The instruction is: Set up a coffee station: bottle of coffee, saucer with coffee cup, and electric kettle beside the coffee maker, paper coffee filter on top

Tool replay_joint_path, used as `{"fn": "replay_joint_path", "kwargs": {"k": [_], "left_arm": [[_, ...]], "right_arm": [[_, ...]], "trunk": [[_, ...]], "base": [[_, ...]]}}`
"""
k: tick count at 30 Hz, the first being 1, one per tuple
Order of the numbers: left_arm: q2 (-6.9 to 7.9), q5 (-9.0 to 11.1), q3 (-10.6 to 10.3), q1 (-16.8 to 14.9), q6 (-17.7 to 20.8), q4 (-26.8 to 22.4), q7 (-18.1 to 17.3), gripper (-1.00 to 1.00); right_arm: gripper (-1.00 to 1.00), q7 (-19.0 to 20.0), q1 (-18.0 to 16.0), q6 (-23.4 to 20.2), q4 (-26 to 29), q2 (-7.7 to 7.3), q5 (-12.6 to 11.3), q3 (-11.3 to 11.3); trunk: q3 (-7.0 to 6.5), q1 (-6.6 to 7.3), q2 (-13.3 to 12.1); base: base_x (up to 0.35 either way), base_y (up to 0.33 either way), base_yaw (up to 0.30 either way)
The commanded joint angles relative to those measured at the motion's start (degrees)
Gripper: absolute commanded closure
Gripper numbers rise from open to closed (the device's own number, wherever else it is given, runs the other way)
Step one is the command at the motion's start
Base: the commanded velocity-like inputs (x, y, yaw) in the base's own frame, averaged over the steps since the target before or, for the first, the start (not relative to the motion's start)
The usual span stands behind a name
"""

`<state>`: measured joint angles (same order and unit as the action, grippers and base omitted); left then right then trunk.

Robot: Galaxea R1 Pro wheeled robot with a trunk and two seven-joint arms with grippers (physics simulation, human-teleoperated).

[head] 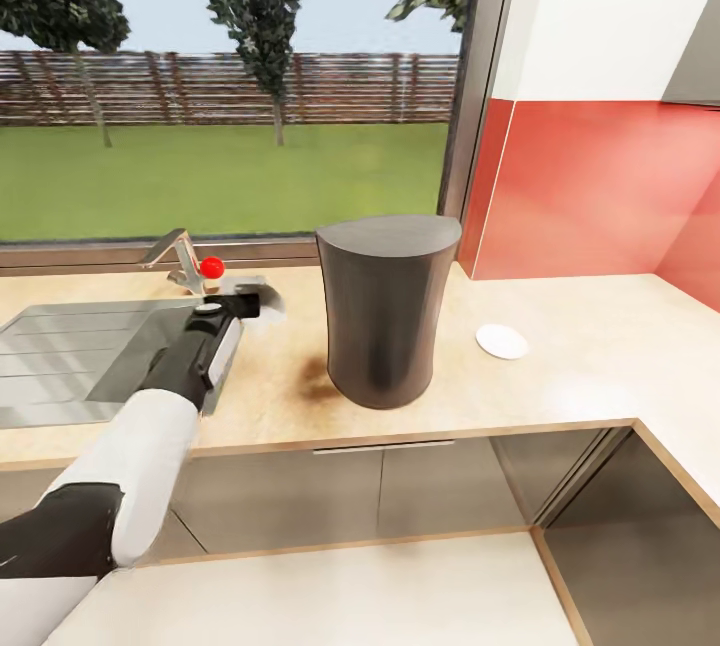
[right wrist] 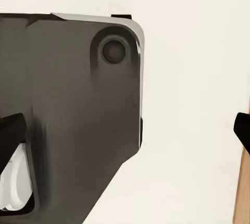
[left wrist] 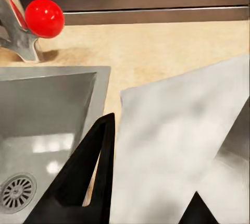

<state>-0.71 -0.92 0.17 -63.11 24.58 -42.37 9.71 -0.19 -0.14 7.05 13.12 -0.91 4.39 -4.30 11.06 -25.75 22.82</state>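
The dark grey coffee maker (head: 385,311) stands upright on the beige kitchen countertop (head: 580,381). To its right lies the white saucer (head: 501,341), with nothing on it. My left gripper (head: 245,305) hovers over the counter between the sink and the coffee maker, shut on the paper coffee filter (head: 270,292). In the left wrist view the filter (left wrist: 172,146) is a white sheet pinched between the black fingers (left wrist: 96,166). My right gripper (right wrist: 125,130) is open, its fingertips (right wrist: 243,130) spread to the view's edges, facing a dark robot part and pale floor.
A steel sink (head: 70,356) is set into the counter at the left, with a faucet (head: 180,261) and red knob (head: 211,267) behind it. A window runs along the back. A red backsplash (head: 590,186) covers the right wall, and the counter turns a corner there.
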Motion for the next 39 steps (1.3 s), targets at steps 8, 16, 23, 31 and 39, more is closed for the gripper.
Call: {"fn": "replay_joint_path", "kwargs": {"k": [8, 16, 23, 31, 39], "left_arm": [[-0.52, -0.1, -0.2, -7.6, 5.4, -1.2, 0.2, 1.0], [-1.1, 0.1, -0.1, -16.9, 11.1, -0.8, 0.4, 1.0], [-1.53, 0.3, -0.1, -24.7, 15.6, -0.3, 0.5, 1.0], [-3.21, 0.4, -0.1, -32.9, 21.3, -0.2, 0.7, 1.0], [-3.83, 0.4, -0.1, -40.6, 28.6, 3.3, 0.7, 1.0]], "right_arm": [[-1.0, 0.0, 0.0, 0.2, 0.3, 0.03, 0.4, -0.5], [-1.0, 0.0, 0.0, 0.2, 0.3, 0.03, 0.4, -0.7], [-1.0, 0.0, 0.0, 0.2, 0.3, 0.03, 0.4, -0.7], [-1.0, 0.0, 0.0, 0.2, 0.2, -0.03, 0.4, -0.7], [-1.0, 0.0, 0.0, 0.2, 0.1, -0.05, 0.5, -0.7]], "trunk": [[0.11, -0.03, 0.1], [0.11, -0.03, 0.1], [0.11, -0.03, 0.1], [0.11, -0.03, 0.1], [0.11, -0.03, 0.1]], "base": [[0.0, 0.0, 0.0], [0.0, 0.0, 0.0], [0.0, 0.0, 0.0], [0.0, 0.0, 0.0], [0.0, 0.0, 0.0]]}}
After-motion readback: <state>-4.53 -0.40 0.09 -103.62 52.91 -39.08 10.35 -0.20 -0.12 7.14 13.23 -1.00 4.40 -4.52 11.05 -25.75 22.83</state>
